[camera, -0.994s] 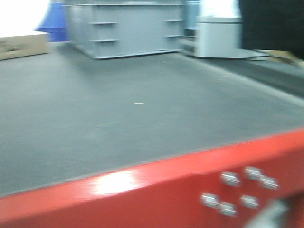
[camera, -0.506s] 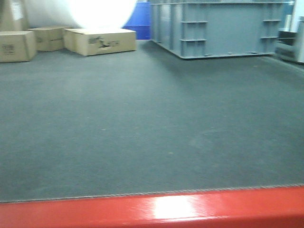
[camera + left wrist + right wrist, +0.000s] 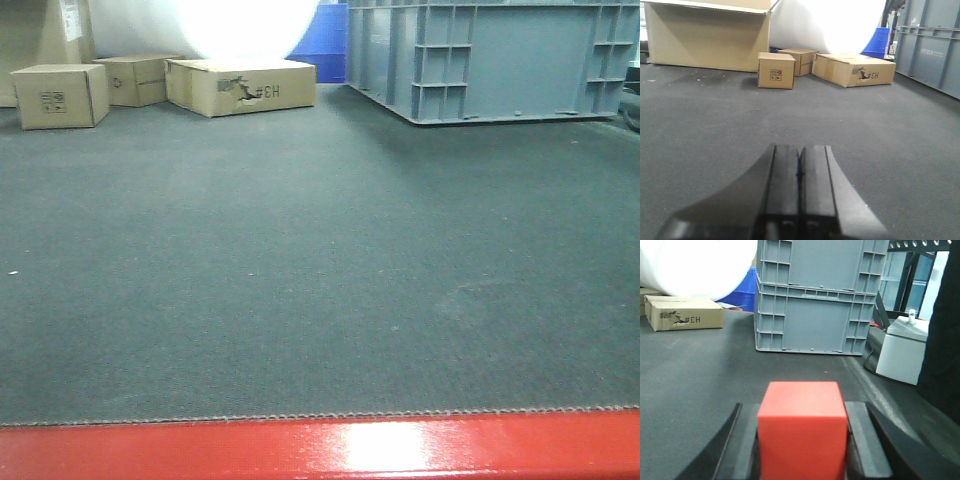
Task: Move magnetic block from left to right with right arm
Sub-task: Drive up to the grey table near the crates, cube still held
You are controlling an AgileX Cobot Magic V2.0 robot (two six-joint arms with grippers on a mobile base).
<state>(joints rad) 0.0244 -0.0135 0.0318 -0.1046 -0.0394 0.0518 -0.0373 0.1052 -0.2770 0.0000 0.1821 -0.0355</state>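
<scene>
- Your right gripper (image 3: 802, 440) is clamped on the small matte red-orange cube (image 3: 802, 427). Carry it level to the right side and set it flat before releasing.
- Your left gripper (image 3: 800, 192) has its fingers pressed together, holding nothing.
- The surface is a dark grey textured mat (image 3: 300, 250). Stacked grey plastic crates (image 3: 812, 295) stand ahead, and brown cardboard boxes (image 3: 240, 82) sit far left.
</scene>
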